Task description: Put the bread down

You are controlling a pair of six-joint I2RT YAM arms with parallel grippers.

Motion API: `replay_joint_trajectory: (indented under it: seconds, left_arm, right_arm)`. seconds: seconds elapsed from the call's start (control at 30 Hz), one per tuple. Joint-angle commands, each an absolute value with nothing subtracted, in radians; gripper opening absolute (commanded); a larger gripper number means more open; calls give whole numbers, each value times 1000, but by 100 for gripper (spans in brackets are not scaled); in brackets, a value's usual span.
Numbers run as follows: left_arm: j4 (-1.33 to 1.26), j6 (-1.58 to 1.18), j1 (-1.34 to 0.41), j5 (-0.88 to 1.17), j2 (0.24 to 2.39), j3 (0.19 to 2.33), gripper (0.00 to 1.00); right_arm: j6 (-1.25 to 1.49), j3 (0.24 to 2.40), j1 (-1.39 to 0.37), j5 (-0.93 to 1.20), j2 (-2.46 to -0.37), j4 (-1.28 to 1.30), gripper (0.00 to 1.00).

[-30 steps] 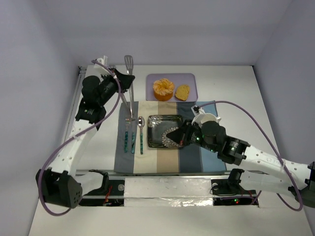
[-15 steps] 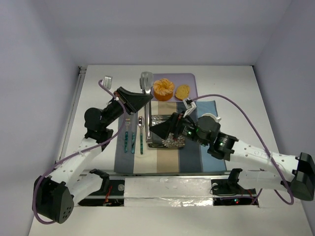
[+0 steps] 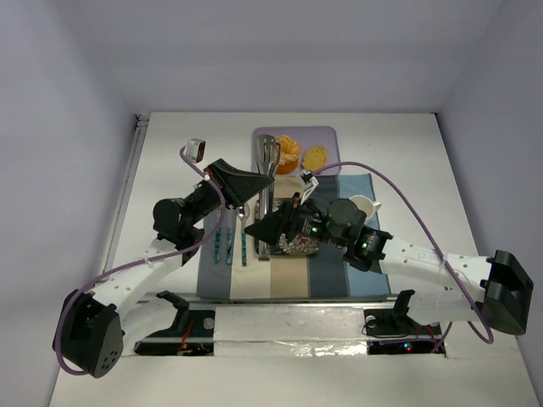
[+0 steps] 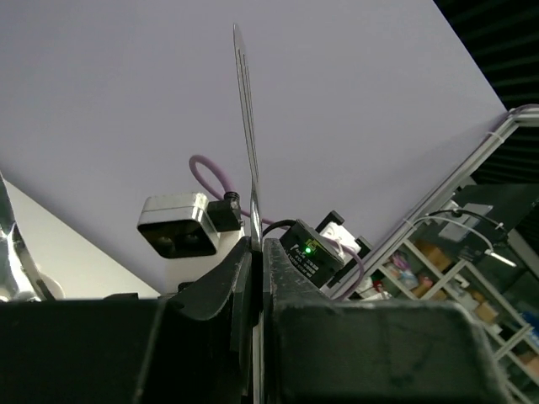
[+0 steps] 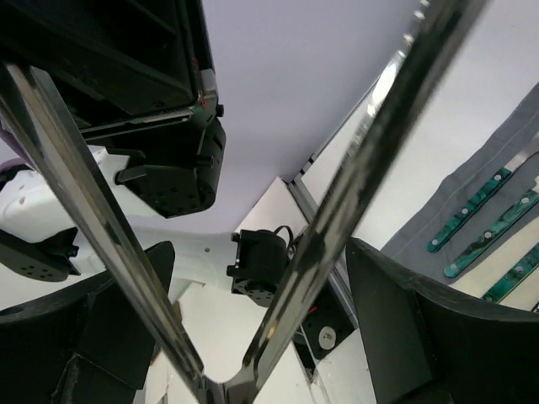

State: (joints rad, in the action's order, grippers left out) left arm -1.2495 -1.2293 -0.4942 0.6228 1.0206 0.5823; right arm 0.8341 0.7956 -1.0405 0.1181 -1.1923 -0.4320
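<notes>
While the bread (image 3: 315,158) lies untouched just right of the muffin (image 3: 287,153), the left hand (image 4: 255,248) is clamped on a spatula (image 4: 245,126). The right hand (image 5: 253,320) is closing on spread tongs (image 5: 352,185). Both tools point toward the muffin, presumably to lift the slice.

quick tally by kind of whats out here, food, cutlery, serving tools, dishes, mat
food: 2 (muffin, bread)
teal-handled cutlery: 3
serving tools: 2 (spatula, tongs)
dishes: 3 (dark patterned plate, lavender tray, white cup)
striped placemat: 1
total: 11
</notes>
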Motion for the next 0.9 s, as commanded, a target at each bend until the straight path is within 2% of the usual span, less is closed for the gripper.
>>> replay_joint_trajectory:
  seconds: [0.0,0.13,0.27,0.4,0.5,0.53,0.6,0.87]
  left_arm:
    - [-1549,-1293,-503,623,1026,581,0]
    - [-1548,-1295,-512,626,1026,583,0]
    - [-1519,-1270,-512,621,1022,580,0]
    - [-1505,-1255,-512,618,1022,577,3]
    - [-1457,-1230,-512,629,1022,591,13]
    - [-1435,-1226,-512,638,1022,594,28]
    - [-1393,-1215,-512,646,1020,606,41]
    - [-1166,-1094,-512,686,1000,670,65]
  right_arm:
    - [831,813,-1040,153,-1203,-551,88]
    - [847,787,-1040,138,-1190,-595,79]
    - [865,769,-1040,120,-1178,-600,65]
    - [884,752,-1040,94,-1164,-580,59]
    - [888,741,-1040,84,-1152,-575,57]
    - [888,741,-1040,78,-1141,-562,55]
    - [893,736,-1040,66,-1129,-545,54]
    - [874,747,-1040,6,-1066,-482,49]
